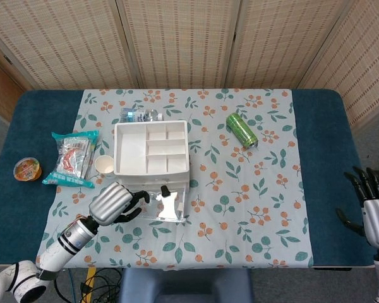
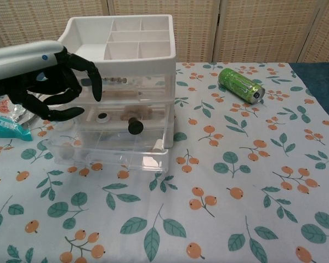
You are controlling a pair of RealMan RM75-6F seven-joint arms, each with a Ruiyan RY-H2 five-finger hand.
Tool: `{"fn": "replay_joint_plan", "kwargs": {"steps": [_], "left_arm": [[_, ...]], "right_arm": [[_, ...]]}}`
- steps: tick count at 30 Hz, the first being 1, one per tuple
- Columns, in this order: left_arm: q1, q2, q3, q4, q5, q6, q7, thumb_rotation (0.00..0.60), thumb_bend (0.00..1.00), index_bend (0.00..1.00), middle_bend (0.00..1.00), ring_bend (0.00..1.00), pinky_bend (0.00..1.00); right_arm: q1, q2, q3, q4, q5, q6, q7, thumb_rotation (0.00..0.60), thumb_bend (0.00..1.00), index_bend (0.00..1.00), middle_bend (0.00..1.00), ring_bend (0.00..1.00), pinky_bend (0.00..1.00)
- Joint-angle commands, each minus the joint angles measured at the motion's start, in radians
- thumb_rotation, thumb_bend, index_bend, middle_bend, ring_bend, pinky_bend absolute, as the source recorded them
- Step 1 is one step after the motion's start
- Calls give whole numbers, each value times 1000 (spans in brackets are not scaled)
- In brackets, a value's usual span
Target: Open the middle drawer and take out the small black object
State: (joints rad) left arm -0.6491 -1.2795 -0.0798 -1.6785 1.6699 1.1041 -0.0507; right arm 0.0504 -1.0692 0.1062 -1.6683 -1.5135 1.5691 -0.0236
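One drawer stands pulled out; the small black object is untaken. My left hand hovers with fingers mostly curled, holding nothing.

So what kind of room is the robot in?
Probably a test room, not a home: woven folding screens hide the walls, and a flowery cloth covers a table holding a drawer organizer.

Two cameras, one scene
Head view looks steeply down on the whole tabletop; chest view sits low and close, sharing the drawer unit.
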Motion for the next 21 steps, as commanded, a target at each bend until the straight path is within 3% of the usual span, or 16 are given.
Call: {"fn": "replay_joint_plan", "kwargs": {"steps": [1,5,10,15,21], "left_arm": [[-48,-29,-6,72,28,-36,-27,600,389,423,872,948,1000],[-87,-26,4,84,13,-110,-13,600,389,387,892,956,1000],[-132,11,6,51,-30,-218,91,600,433,296,915,979,1000],[-167,48,-9,-8,-123,-312,177,600,524,215,936,1000,1000],[-204,64,-23,-43,-226,-387,262,600,550,169,945,1000,1000]], "right_arm": [[0,1,0,-1,-1,1,0,600,289,119,79,42,71],[-1,2,0,-1,1,0,0,600,290,119,79,43,71],[0,2,1,0,4,-4,0,600,290,118,79,42,71],[2,-2,1,6,10,-10,4,600,289,119,79,43,71],[5,-5,2,15,17,-18,10,600,290,119,79,42,71]]}}
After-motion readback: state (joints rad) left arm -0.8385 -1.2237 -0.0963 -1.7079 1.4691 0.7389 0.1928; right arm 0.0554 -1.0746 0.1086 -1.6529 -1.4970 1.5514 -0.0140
